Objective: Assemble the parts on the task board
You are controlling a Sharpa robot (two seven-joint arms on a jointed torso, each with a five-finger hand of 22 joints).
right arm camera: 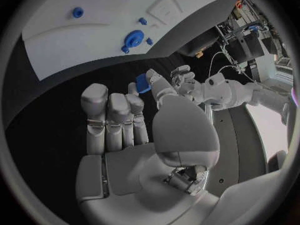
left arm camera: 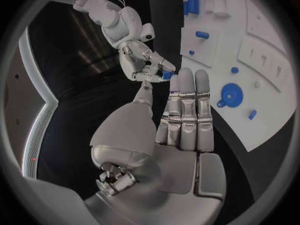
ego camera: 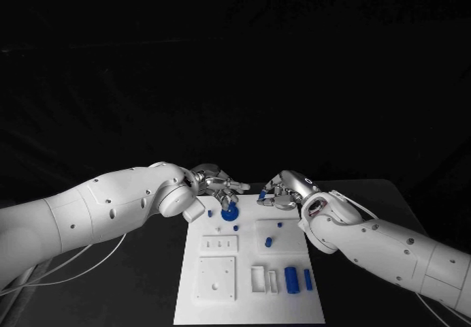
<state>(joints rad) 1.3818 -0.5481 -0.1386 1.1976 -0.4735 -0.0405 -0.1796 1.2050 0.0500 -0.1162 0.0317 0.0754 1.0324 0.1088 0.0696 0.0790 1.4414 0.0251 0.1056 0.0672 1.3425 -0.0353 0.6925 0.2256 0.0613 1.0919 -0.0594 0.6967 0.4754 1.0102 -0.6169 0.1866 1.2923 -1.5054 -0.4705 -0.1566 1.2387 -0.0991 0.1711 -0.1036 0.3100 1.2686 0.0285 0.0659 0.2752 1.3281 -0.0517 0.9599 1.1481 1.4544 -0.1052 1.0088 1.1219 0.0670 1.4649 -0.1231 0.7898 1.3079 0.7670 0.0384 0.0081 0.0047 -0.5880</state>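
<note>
I see my right hand (ego camera: pixel 278 197) pinching a small blue part (ego camera: pixel 262 195) over the white task board's (ego camera: pixel 246 300) far edge; left hand (ego camera: pixel 218 185) fingers spread, empty. Several blue parts remain loose, so much assembling is left.

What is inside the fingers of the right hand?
The right hand pinches a small blue part between its fingers beyond the task board's far edge. The fingers cover most of the part, so its full shape stays hidden.
</note>
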